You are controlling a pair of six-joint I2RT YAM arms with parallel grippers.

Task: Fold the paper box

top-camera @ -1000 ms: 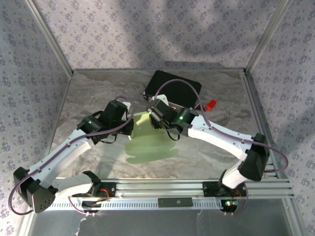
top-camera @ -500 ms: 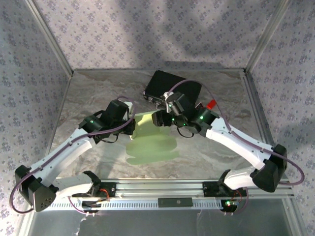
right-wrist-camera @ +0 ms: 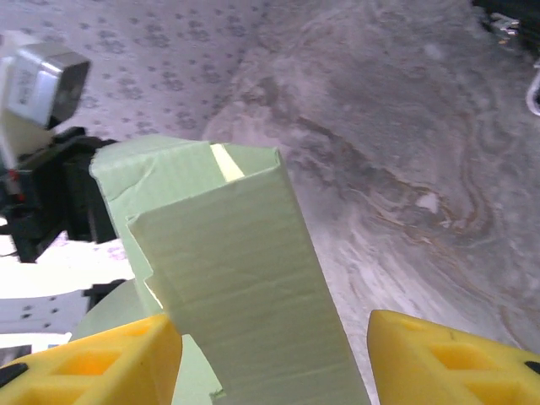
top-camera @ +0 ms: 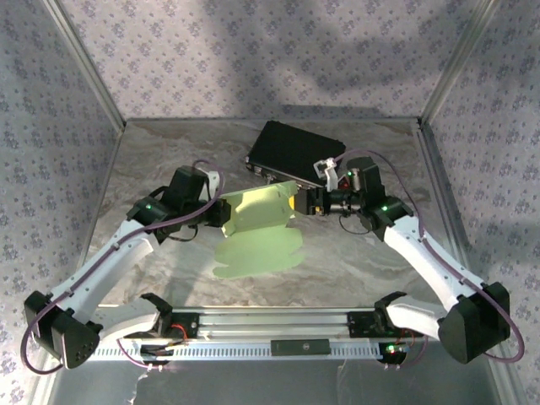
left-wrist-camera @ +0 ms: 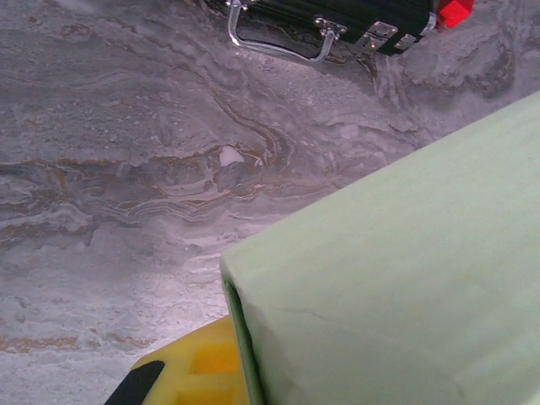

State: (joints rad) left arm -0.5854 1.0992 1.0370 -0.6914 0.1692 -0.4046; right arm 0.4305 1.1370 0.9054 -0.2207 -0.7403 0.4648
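The paper box [top-camera: 257, 221] is pale green card held up above mid-table, its front part flat and its back panel folded upright. My left gripper [top-camera: 223, 211] is shut on the left end of that raised panel. In the left wrist view the card [left-wrist-camera: 405, 278] presses against one yellow finger [left-wrist-camera: 190, 371] and hides the other. My right gripper [top-camera: 304, 201] stands open at the panel's right end. In the right wrist view the folded panel [right-wrist-camera: 245, 278] reaches between the yellow fingers [right-wrist-camera: 93, 363], close to both of them.
A black hard case [top-camera: 294, 152] with metal latches lies at the back, just behind the right gripper. A small red piece [left-wrist-camera: 456, 10] sits beside it. Patterned walls close in three sides, and an aluminium rail [top-camera: 287, 321] runs along the near edge.
The right arm has drawn back to the right from over the box, and its jaws have opened. The raised panel now stands uncovered. The left gripper has barely moved, still holding.
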